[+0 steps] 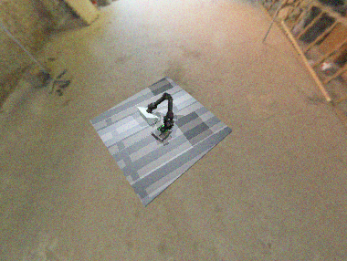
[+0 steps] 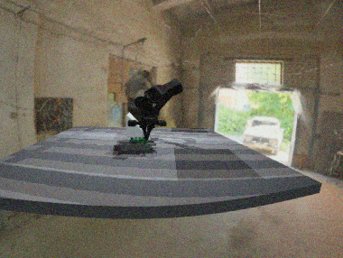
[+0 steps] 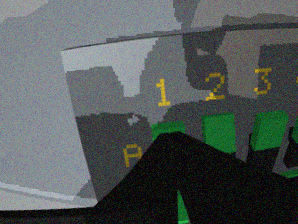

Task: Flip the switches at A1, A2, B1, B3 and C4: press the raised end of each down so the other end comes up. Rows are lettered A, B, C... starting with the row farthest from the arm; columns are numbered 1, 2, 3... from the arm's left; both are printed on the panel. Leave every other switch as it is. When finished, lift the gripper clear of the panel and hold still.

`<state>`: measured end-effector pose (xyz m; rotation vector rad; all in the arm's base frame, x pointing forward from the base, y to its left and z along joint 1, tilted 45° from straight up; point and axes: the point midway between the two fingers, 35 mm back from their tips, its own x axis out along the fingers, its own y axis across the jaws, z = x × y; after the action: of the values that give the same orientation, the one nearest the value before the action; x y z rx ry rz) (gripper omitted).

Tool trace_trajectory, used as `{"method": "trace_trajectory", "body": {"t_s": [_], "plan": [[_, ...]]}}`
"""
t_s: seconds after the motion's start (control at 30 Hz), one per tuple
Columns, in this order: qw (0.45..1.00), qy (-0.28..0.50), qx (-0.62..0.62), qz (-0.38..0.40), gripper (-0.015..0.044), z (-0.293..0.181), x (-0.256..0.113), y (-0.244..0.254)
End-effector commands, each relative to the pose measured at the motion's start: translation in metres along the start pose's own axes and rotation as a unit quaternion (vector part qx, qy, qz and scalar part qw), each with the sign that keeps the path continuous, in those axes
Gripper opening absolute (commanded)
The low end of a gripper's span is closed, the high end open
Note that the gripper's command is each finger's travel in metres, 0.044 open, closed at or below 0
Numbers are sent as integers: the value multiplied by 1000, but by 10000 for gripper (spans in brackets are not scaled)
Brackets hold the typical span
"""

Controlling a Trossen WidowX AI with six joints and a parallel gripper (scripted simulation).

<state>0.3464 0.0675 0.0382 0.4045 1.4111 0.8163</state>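
Observation:
The switch panel [image 1: 156, 136] [image 2: 121, 148] [image 3: 107, 150] lies on the table. My gripper [image 1: 164, 129] [image 2: 146, 139] [image 3: 170, 142] is shut and empty, its tips low over the panel at A1. In the wrist view the A1 switch [image 3: 167, 127] shows only a green strip behind the fingertips; contact cannot be told. The A2 switch [image 3: 219, 132] shows its green part right of the tips, and the A3 switch [image 3: 270, 131] shows green with a dark side below. A green sliver shows below the fingers. The fingers hide most of rows B and C; the top and exterior views are too small to read switch tilts.
The panel stands on a striped grey table top [image 1: 137, 164] [image 2: 190, 185]. A white, slanted plate [image 1: 146, 112] [image 2: 132, 116] stands behind the panel, near the arm. Column 4 is partly cut off at the right of the wrist view.

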Motion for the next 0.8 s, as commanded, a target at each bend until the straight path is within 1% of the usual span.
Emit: {"method": "trace_trajectory", "body": {"t_s": [0.0,0.3,0.37,0.43,0.47,0.6,0.7,0.77], "plan": [[1000,1,3,2,0,-1,1,0],[1000,1,3,2,0,-1,3,0],[1000,-2,1,0,0,0,-13,-1],[1000,-9,3,0,0,-2,-48,-1],[1000,-11,4,0,0,-3,-59,-1],[1000,-12,4,0,0,-3,-62,0],[1000,-11,4,0,0,-20,-62,-20],[1000,-11,4,0,0,-22,-62,-23]]}}
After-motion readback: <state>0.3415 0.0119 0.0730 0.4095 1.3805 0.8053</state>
